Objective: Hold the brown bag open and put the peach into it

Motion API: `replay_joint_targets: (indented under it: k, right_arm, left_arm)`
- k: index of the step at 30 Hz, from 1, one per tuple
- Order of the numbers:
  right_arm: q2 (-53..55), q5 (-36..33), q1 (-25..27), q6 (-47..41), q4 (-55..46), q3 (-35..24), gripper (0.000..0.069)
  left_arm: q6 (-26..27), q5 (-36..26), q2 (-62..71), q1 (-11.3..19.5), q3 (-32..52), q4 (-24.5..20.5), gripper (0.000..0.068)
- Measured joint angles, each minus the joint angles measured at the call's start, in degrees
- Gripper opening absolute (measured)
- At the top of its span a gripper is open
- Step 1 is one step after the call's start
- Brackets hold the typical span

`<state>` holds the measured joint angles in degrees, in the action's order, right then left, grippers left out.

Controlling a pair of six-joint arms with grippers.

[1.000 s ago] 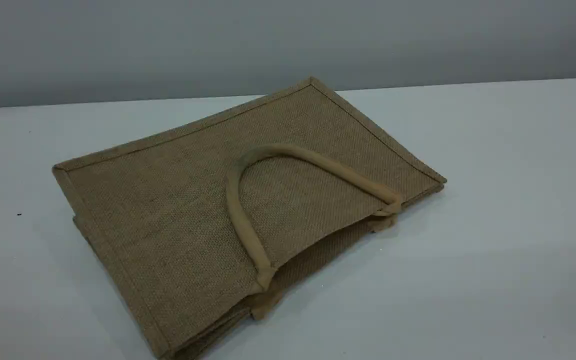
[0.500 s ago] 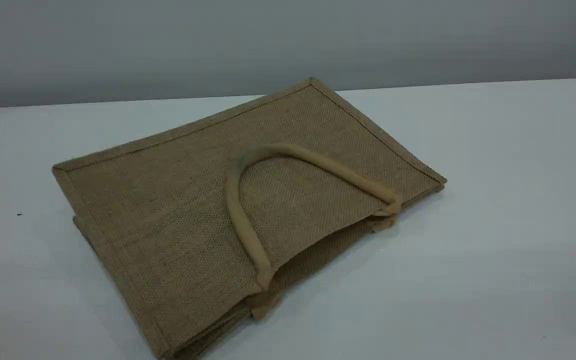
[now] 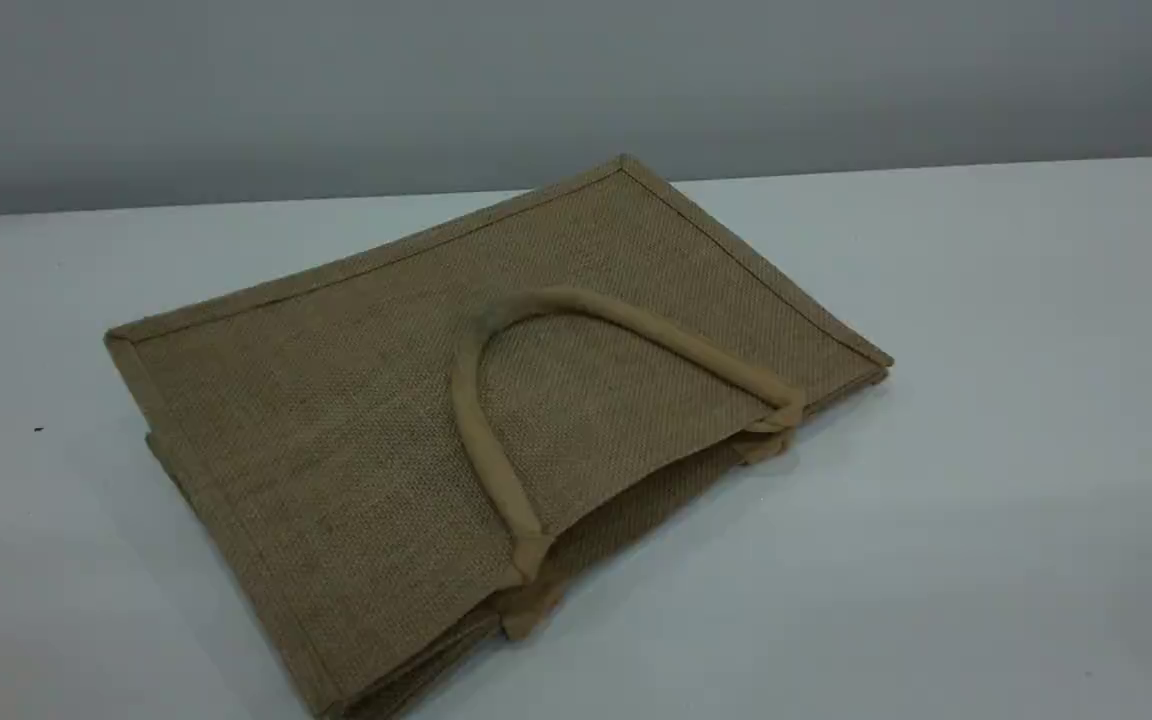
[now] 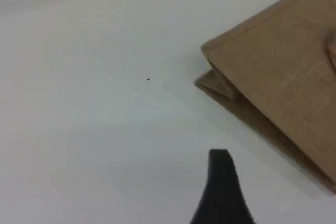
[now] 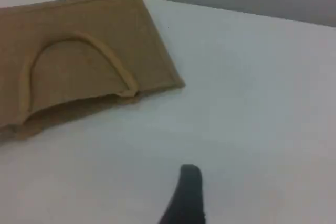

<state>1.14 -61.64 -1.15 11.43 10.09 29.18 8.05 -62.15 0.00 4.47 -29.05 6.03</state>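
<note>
The brown bag lies flat on the white table, its mouth toward the front right and slightly gaping. One tan loop handle rests on its top panel. The peach is out of view. Neither gripper appears in the scene view. In the left wrist view, one dark fingertip of my left gripper hovers over bare table, left of the bag's corner. In the right wrist view, my right gripper's fingertip hangs over the table to the right of the bag. Nothing is in either gripper; both stand open.
A grey wall runs behind the table's far edge. A tiny dark speck sits on the table left of the bag.
</note>
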Motion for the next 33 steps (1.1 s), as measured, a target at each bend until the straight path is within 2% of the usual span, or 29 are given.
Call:
replay_joint_targets:
  k: [15, 24, 33]
  right_arm:
    - [0.0, 0.1, 0.0, -0.5, -0.6, 0.0, 0.0592]
    - [0.0, 0.7, 0.0, -11.4, -7.7, -0.1, 0.0592]
    - [0.0, 0.7, -0.1, -9.4, -6.5, -0.2, 0.0592]
  left_arm:
    - [0.0, 0.0, 0.0, 0.0, 0.0, 0.0, 0.0466]
    - [0.0, 0.0, 0.0, 0.0, 0.0, 0.0, 0.0466]
    - [0.0, 0.0, 0.0, 0.0, 0.0, 0.0, 0.0466]
